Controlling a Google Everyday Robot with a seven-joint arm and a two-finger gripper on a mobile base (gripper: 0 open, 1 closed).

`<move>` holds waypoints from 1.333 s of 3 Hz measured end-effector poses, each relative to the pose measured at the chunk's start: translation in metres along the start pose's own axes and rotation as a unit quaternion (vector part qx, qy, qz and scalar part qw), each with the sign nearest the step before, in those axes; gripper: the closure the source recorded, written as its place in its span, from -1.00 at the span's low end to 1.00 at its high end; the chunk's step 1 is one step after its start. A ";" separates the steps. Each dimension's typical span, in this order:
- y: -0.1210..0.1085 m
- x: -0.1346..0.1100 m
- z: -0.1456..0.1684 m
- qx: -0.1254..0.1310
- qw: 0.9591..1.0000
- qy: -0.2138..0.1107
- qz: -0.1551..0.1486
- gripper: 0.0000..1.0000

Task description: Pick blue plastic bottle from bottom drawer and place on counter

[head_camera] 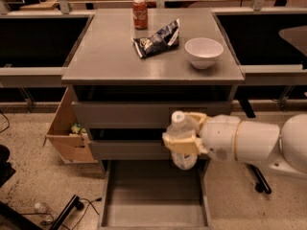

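Note:
My gripper (184,139) is shut on the blue plastic bottle (180,126), a clear slim bottle with a white cap. It holds the bottle upright in front of the middle drawer front, above the right part of the open bottom drawer (153,213). The drawer's grey floor shows bare. The counter (110,56) lies above and behind the bottle. My white arm reaches in from the right.
On the counter stand a red soda can (140,14), a dark chip bag (157,39) and a white bowl (204,52). An open cardboard box (67,131) sits left of the cabinet. Cables lie on the floor at lower left.

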State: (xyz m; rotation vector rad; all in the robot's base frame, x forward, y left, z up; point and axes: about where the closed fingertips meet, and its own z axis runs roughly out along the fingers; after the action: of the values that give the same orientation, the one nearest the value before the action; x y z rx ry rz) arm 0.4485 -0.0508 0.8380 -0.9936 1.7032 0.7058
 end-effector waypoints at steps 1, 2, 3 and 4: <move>-0.044 -0.114 0.024 0.039 0.998 -0.049 -0.024 1.00; -0.079 -0.184 0.046 0.069 0.993 -0.087 -0.025 1.00; -0.139 -0.222 0.056 0.084 0.990 -0.109 0.006 1.00; -0.198 -0.253 0.102 0.080 0.987 -0.117 0.072 1.00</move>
State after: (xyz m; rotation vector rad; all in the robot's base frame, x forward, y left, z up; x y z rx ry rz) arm 0.7093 0.0080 1.0432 -0.6541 1.6078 0.7367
